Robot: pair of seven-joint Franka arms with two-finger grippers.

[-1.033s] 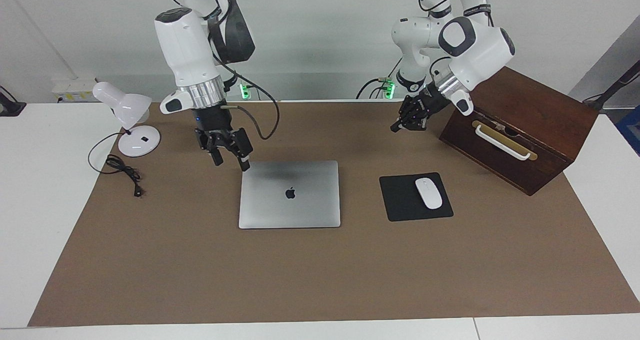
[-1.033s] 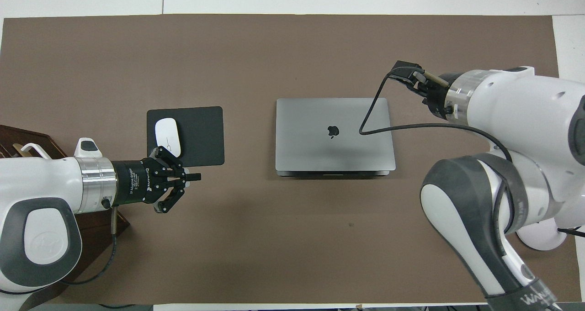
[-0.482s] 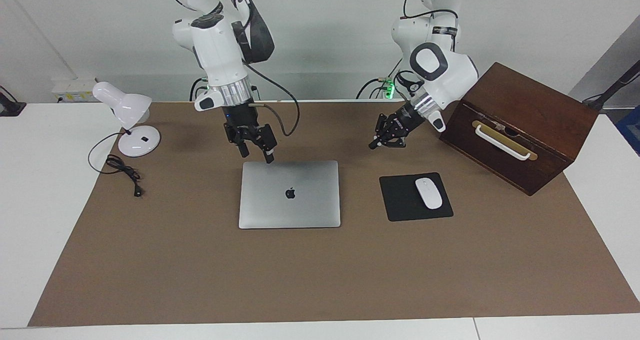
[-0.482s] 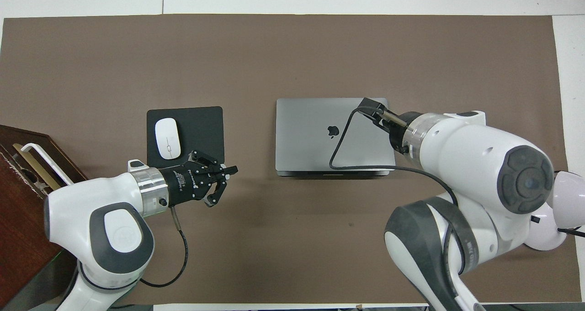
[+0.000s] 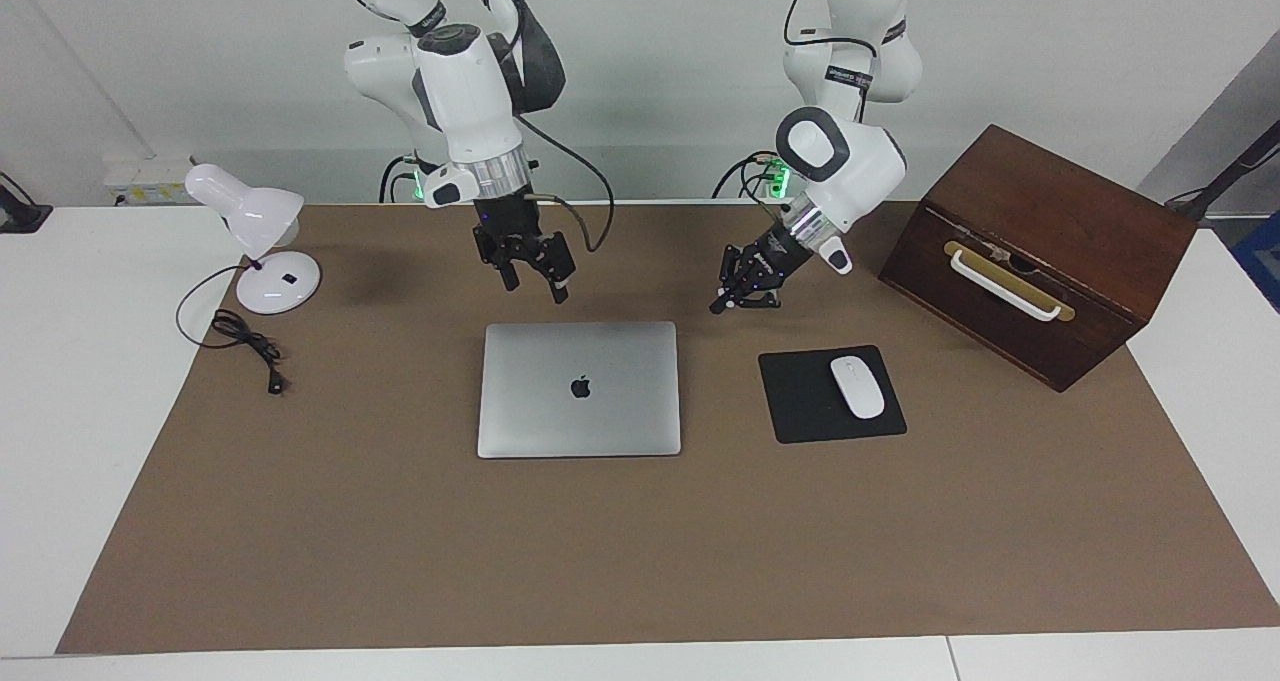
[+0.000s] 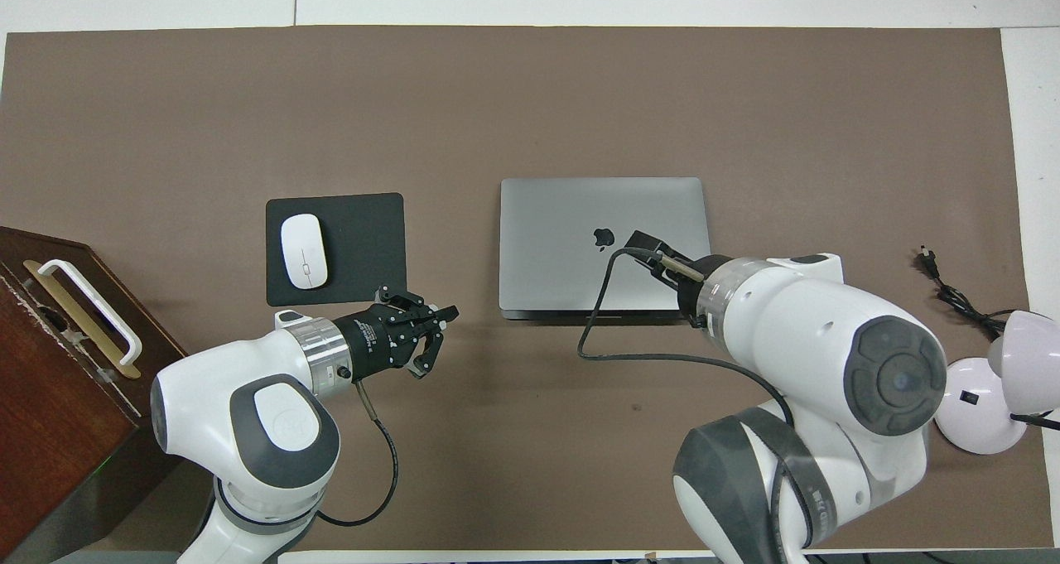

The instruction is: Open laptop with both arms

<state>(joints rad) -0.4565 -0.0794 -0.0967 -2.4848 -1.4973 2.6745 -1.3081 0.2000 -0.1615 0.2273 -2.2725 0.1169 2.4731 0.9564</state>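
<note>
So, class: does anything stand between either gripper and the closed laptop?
Nothing visible does. The right gripper hangs over the lid and the left gripper over bare mat beside the laptop, on its robot-side edge; the mouse pad lies clear, toward the left arm's end.

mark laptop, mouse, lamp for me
laptop (image 5: pixel 580 421) facing view, bare lid below the logo.
mouse (image 5: pixel 858 387) facing view, middle of its white shell.
lamp (image 5: pixel 278 286) facing view, round white base.

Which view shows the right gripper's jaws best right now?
The facing view: the right gripper hangs open above the closed laptop's robot-side edge. In the overhead view its own wrist hides the jaws; only the cable connector shows.
</note>
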